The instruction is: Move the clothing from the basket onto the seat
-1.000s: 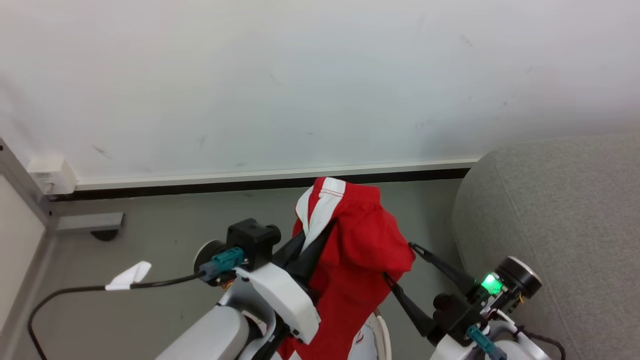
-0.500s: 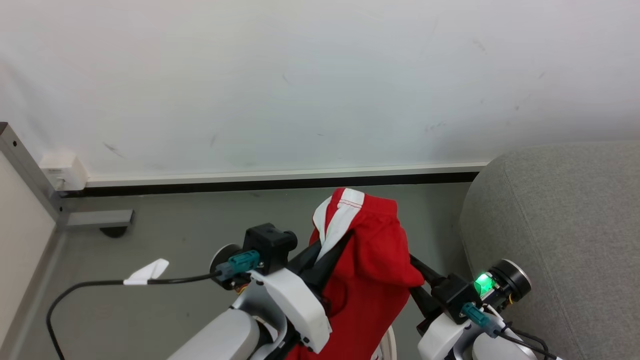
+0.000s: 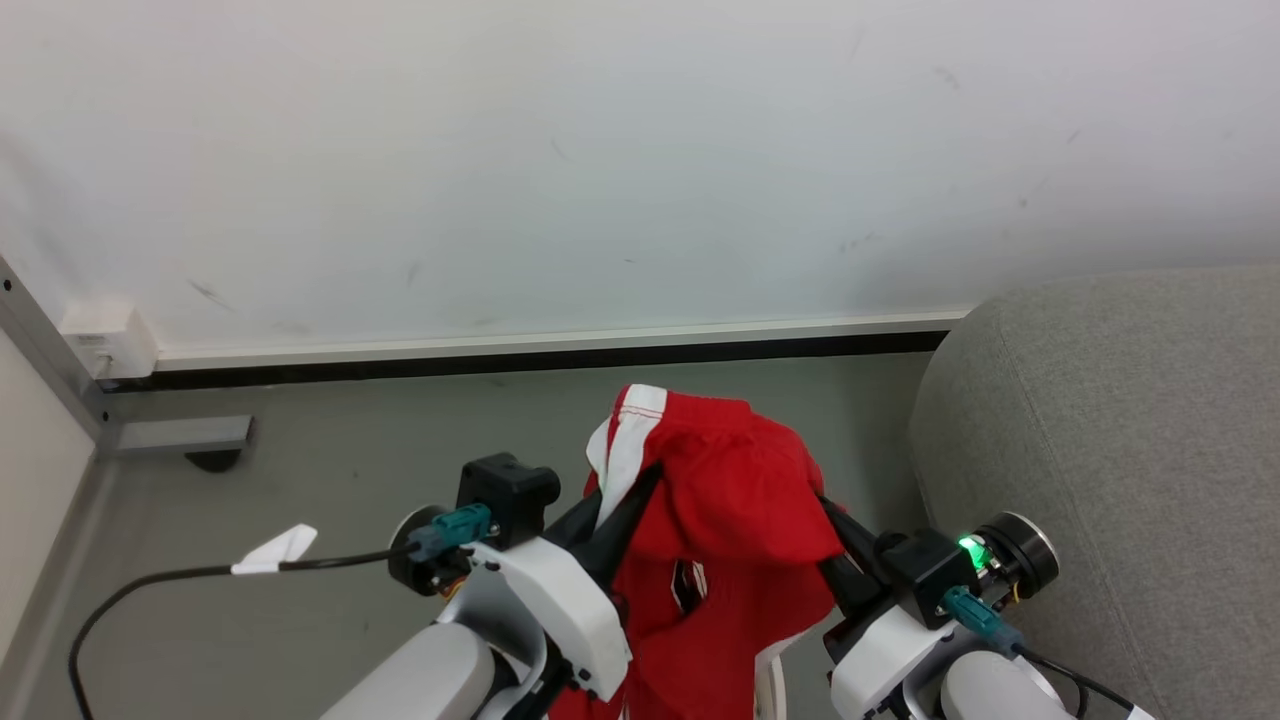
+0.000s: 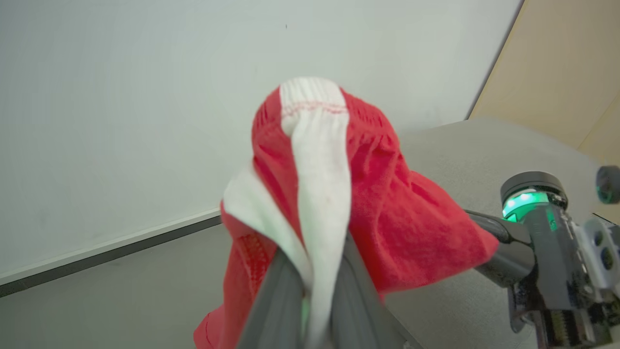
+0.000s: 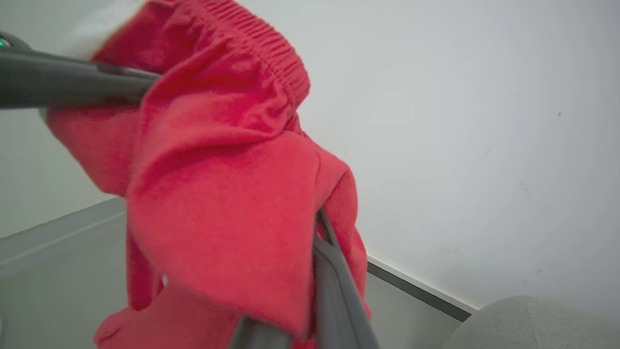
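Above the grey floor (image 3: 330,440), the clothing (image 3: 735,480), red shorts with a white side stripe, hangs bunched between the two grippers, left of the seat (image 3: 1100,430) and apart from it. The left gripper (image 4: 312,271) pinches the white stripe tight between its fingers. The right gripper (image 3: 832,525) is pushed into the red folds, which drape over it. Whether its fingers are pressed together I cannot tell.

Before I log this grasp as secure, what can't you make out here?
Right fingers: right wrist view, tips buried in the clothing.
Basket: head view, cut by the bottom edge, contents covered by hanging cloth.
Seat: head view, cut by the right edge.
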You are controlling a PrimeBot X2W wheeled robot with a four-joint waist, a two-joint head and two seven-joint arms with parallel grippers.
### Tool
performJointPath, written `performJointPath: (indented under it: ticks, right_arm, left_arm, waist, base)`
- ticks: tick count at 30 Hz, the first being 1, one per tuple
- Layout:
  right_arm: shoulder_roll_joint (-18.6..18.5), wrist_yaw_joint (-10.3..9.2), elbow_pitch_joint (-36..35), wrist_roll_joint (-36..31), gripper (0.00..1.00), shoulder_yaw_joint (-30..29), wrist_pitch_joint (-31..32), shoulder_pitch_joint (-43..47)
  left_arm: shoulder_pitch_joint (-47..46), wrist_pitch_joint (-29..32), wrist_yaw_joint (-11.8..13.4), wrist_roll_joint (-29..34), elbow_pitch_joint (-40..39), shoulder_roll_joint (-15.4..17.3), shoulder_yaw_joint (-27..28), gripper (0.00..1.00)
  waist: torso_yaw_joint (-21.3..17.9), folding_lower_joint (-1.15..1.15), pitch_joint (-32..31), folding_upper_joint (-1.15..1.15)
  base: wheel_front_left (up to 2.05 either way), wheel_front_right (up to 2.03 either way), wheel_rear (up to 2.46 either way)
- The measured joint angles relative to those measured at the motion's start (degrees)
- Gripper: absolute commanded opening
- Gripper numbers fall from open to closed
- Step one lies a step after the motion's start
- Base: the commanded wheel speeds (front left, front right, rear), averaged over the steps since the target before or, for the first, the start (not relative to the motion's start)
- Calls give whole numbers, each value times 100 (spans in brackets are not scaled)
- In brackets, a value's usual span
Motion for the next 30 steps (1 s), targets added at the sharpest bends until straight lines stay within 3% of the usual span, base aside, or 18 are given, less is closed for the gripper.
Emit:
performJointPath:
  ticks: [1,3,4,5,18,30]
  right_arm:
    - [4,0,-32,77,0,14,0,2]
    - [3,0,-120,202,0,62,0,6]
    - [7,0,-181,263,0,85,0,6]
    - [11,0,-213,303,0,100,0,6]
    - [9,0,-530,515,0,-290,0,32]
    - [-305,0,-953,422,0,-958,0,305]
  left_arm:
    - [5,-12,27,-1,30,9,10,2]
    - [13,-20,51,-1,80,32,18,40]
    - [18,-23,62,-1,98,33,14,85]
    - [23,-26,66,-1,115,32,11,100]
    - [173,-116,90,-40,296,31,-53,100]
    - [298,-219,83,-60,289,-21,-167,100]
  waist:
    - [-5,0,3,0]
    - [-10,0,8,0]
    - [-10,0,11,0]
    - [-10,0,12,0]
    - [-132,0,22,0]
    - [-581,0,107,0]
  base:
    - [0,0,0]
    - [0,0,0]
    - [0,0,0]
    - [0,0,0]
    - [0,0,0]
    - [0,0,0]
